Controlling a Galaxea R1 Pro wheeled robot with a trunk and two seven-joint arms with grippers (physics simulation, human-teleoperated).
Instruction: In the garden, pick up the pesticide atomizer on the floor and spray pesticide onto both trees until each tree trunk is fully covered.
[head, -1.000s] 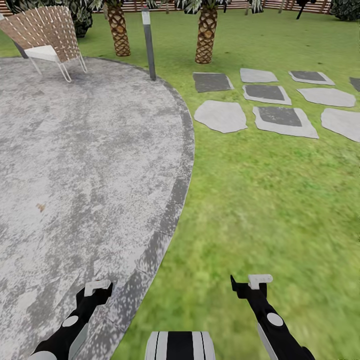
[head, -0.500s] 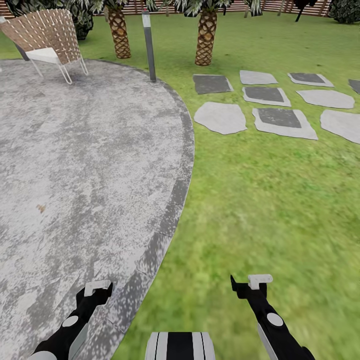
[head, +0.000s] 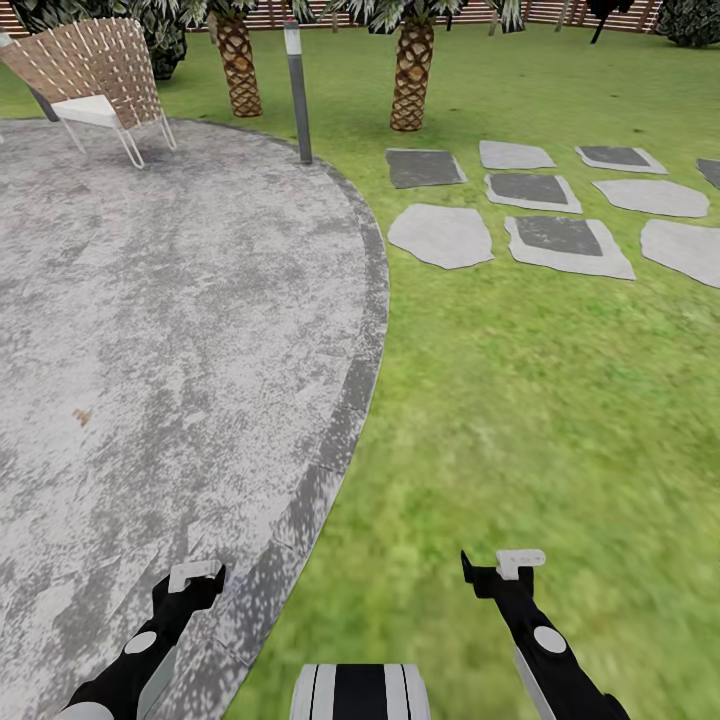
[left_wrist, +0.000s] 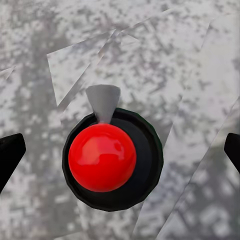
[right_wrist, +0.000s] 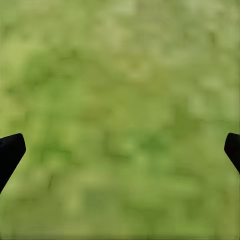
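The floor (head: 170, 300) is grey speckled paving with a curved dark edge, and it fills the left side of the head view. Green lawn (head: 520, 400) lies to the right of it. Grey stepping stones (head: 441, 233) sit in the grass farther off, some pale and some with dark middles. At the far edge of the floor stands a woven chair (head: 90, 75) with white legs. A thin grey post (head: 297, 90) stands just at the floor's rim. Behind it are two palms (head: 411, 75) with brown scaly trunks, and a brown slat fence (head: 300, 12) runs along the back. The left hand (head: 195, 577) hangs over the floor near its curved edge. In the left wrist view, the atomizer (left_wrist: 107, 157) stands on the grey floor, seen from right above: a round dark body with a shiny red top and a small grey nozzle. It sits between the two black fingertips (left_wrist: 10, 155), which are wide apart and do not touch it. The right hand (head: 505, 570) hangs over the lawn. Its fingertips (right_wrist: 10, 152) are also wide apart, with blurry green grass between them and nothing in its grip.
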